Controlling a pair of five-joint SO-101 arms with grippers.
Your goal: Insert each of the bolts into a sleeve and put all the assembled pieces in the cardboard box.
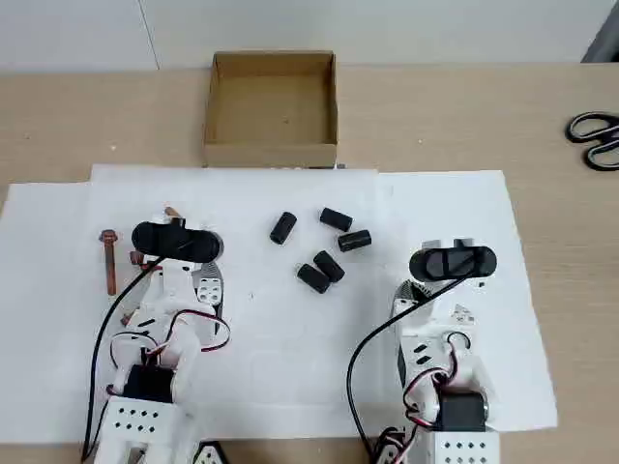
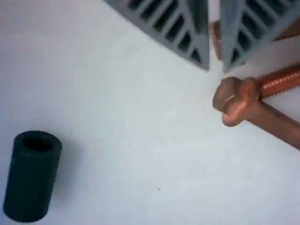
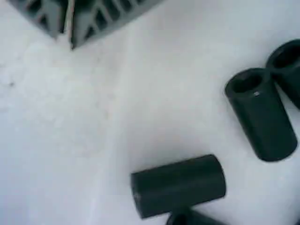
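Observation:
Several black sleeves (image 1: 329,266) lie loose at the middle of the white paper, between the two arms. Copper bolts (image 1: 109,261) lie on the paper's left side, beside the left arm (image 1: 174,242). In the left wrist view my left gripper (image 2: 214,65) is shut, its grey tips just off two crossed bolts (image 2: 233,101); one sleeve (image 2: 32,176) lies apart from them. My right gripper (image 3: 64,40) is shut over bare paper, away from four sleeves (image 3: 178,185). The right arm (image 1: 452,261) stands right of the sleeve cluster. The open cardboard box (image 1: 221,108) sits beyond the paper and holds nothing.
White paper (image 1: 290,387) covers the near table. Scissors (image 1: 595,135) lie on the bare wood at the far right. Cables run along both arms near the front edge.

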